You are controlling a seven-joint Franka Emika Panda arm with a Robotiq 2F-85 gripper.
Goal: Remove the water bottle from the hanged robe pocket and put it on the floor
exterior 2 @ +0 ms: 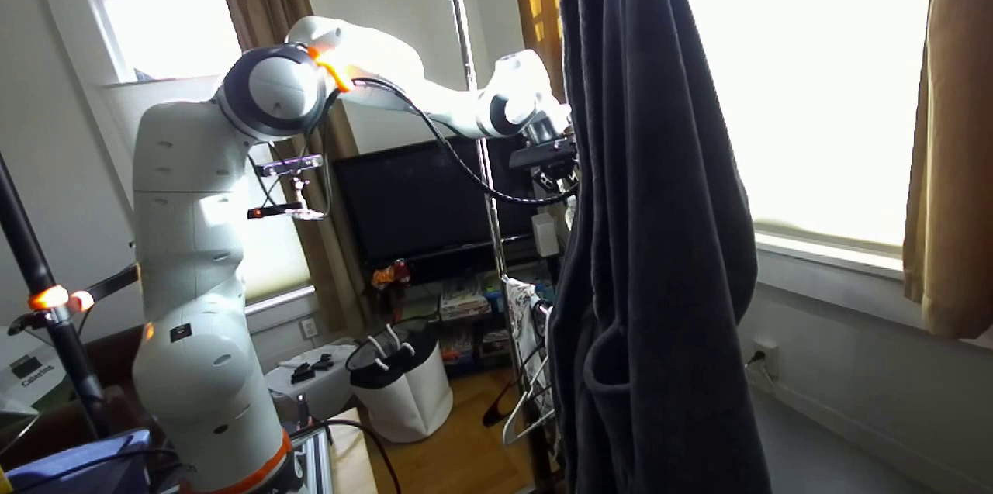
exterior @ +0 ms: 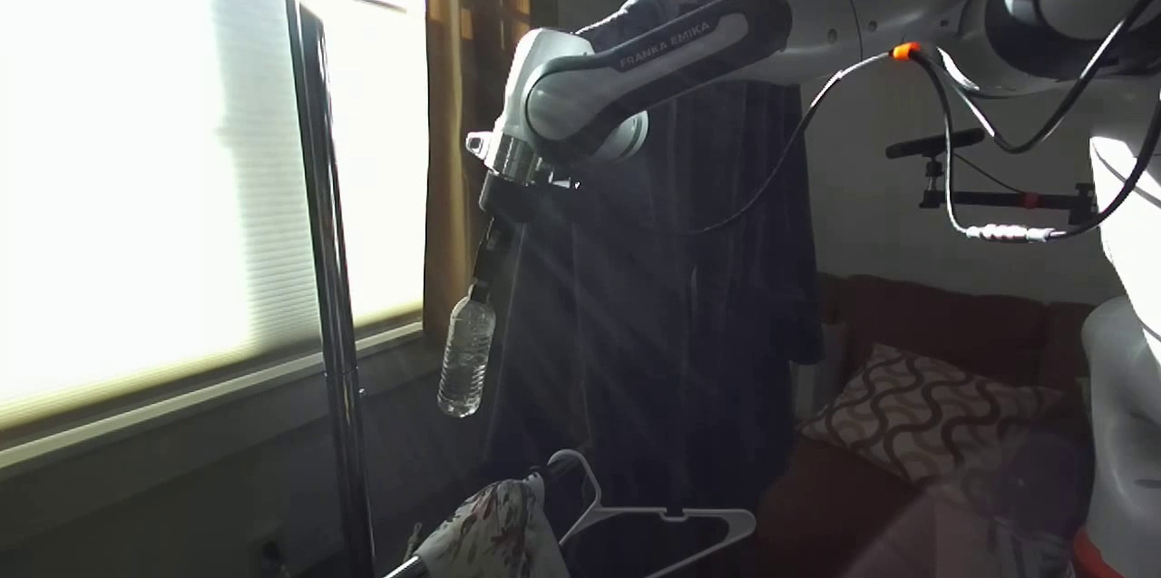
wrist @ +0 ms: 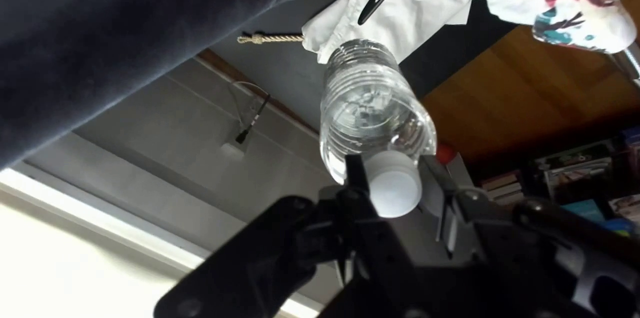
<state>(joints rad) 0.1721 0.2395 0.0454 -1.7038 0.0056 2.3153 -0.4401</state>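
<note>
The water bottle [exterior: 467, 360] hangs in the air, slightly tilted, below my gripper [exterior: 482, 288]. In the wrist view the gripper [wrist: 390, 163] is shut on the white cap of the bottle [wrist: 370, 93], with a finger on each side. The robe [exterior: 671, 306] is a long dark garment on a hanger, beside and behind the bottle in that exterior view. The robe also shows in an exterior view [exterior 2: 659, 207], with an open pocket [exterior 2: 609, 362], and in the wrist view [wrist: 110, 33]. The bottle is outside the pocket. In an exterior view the robe hides most of the gripper and bottle.
A chrome rack post [exterior: 331, 288] stands beside the window. Below the bottle are a white hanger [exterior: 667, 513] and a floral cloth [exterior: 494, 533] on a lower bar. A white basket [exterior 2: 403, 397] stands on the wooden floor [exterior 2: 473, 432]. White fabric [wrist: 400, 13] lies below in the wrist view.
</note>
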